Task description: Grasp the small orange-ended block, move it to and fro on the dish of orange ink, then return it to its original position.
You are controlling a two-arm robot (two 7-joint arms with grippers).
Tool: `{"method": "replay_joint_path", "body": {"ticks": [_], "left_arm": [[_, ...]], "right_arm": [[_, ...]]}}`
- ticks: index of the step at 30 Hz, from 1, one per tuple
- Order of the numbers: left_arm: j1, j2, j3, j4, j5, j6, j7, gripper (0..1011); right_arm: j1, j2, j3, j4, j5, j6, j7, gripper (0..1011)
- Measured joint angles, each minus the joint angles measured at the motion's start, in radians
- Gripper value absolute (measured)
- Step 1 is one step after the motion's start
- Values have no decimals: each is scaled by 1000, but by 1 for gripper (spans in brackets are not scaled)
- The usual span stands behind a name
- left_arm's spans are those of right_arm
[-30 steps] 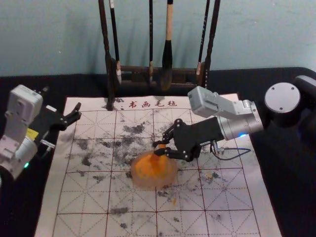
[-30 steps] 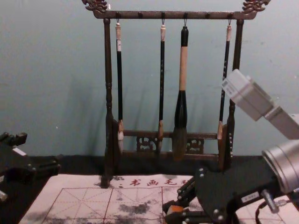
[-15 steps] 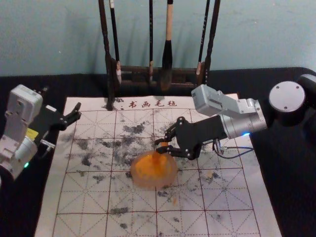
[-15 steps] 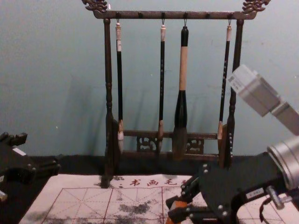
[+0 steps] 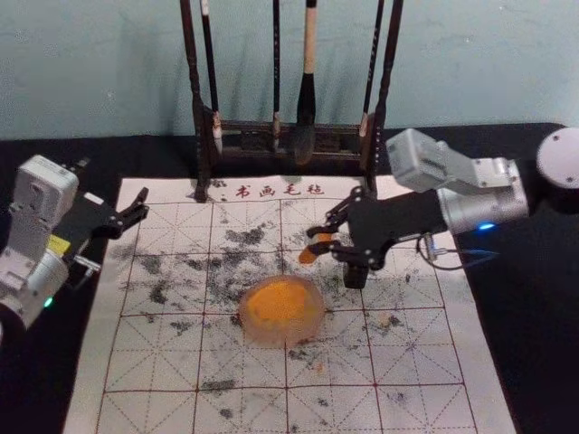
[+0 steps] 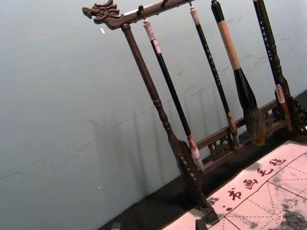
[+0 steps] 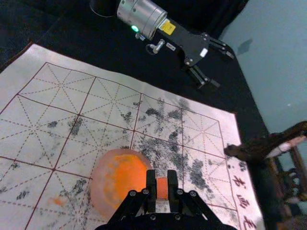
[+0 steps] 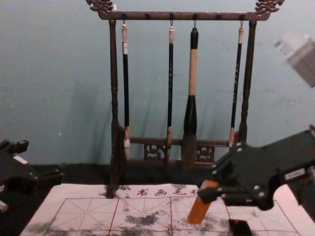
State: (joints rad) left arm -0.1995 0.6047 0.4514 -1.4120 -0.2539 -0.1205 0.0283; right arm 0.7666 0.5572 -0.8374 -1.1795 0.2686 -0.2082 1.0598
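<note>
Right gripper is shut on the orange block, above the mat behind and right of the round dish of orange ink. In the chest view the block hangs tilted, its orange lower part clear of the fingers. The right wrist view has the block squeezed between the tips of the right gripper, beside the dish. Left gripper stays parked open at the mat's left edge; in its wrist view the left gripper has its tips apart at the border.
A dark block stands on the mat below the right gripper, partly hidden by it. The ink-stained grid mat lies under the dish. Behind it rises a wooden rack with several hanging brushes, including a large brush.
The right gripper has lifted the block off the dish and carried it back and to the right. The dark block has come into sight. The left arm has not moved.
</note>
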Motion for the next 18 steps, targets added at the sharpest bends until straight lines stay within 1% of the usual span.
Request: {"method": "replay_joint_path", "body": {"ticks": [1,4,7,10,11,18], "left_arm": [[0,0,0,0,0,0,0,1001],[0,0,0,0,0,0,0,1001],[0,0,0,0,0,0,0,1001],[0,0,0,0,0,0,0,1001],[0,0,0,0,0,0,0,1002],[0,0,0,0,0,0,0,1001]], "right_arm": [[-5,16,6,-20,3,7,-5,147],[-16,42,16,-54,8,21,-13,148],[-36,83,31,-100,15,40,-27,147],[-46,103,37,-123,18,52,-33,148],[-53,116,43,-136,19,59,-36,148],[-77,163,66,-179,25,81,-51,148]]}}
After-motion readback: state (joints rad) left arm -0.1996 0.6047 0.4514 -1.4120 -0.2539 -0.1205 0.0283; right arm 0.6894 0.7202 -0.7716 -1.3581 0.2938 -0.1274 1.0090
